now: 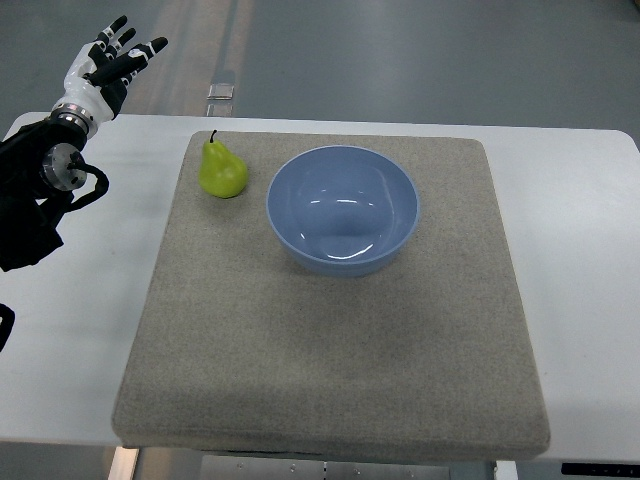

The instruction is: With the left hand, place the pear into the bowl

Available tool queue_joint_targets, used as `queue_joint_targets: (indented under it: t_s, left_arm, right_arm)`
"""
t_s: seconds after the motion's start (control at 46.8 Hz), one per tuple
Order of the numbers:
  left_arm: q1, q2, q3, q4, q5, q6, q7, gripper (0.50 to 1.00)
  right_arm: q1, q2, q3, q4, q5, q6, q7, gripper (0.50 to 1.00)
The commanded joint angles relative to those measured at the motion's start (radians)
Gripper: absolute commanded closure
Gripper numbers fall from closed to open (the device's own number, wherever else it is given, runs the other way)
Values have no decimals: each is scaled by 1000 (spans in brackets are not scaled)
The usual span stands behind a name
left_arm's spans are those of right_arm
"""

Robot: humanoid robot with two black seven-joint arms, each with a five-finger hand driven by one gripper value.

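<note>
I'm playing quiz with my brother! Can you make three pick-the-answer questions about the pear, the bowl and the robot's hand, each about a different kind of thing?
1. Where does the pear sit?
A. inside the bowl
B. on the grey mat, to the left of the bowl in the picture
C. in the robot's hand

2. What colour is the bowl?
A. blue
B. red
C. yellow

3. What is the left hand doing?
A. gripping the pear
B. pressing on the bowl
C. fingers stretched out, holding nothing

Answers:
1 B: the pear stands upright on the mat, beside the bowl, not touching it.
2 A: the bowl is light blue all over, and nothing lies in it.
3 C: the hand is up at the top left corner, away from the pear, with nothing between its fingers.
</note>
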Motion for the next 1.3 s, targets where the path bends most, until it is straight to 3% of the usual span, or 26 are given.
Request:
queue_joint_targets:
  t_s: [0.0, 0.577, 1.004, 1.282]
  left_arm:
    - [-1, 9, 9, -10, 8, -8, 2, 508]
    - [-11, 48, 83, -44, 106, -25, 5, 508]
    - [-61, 158, 83, -291, 587, -57, 5, 508]
    - [-132, 230, 150, -377, 837, -112, 8, 510]
  right_arm:
    - [0, 0, 0, 0, 0, 0, 1, 574]
    - [0, 0, 0, 0, 0, 0, 1, 574]
    - [0, 0, 0, 0, 0, 0, 1, 574]
    - [0, 0, 0, 0, 0, 0, -1, 574]
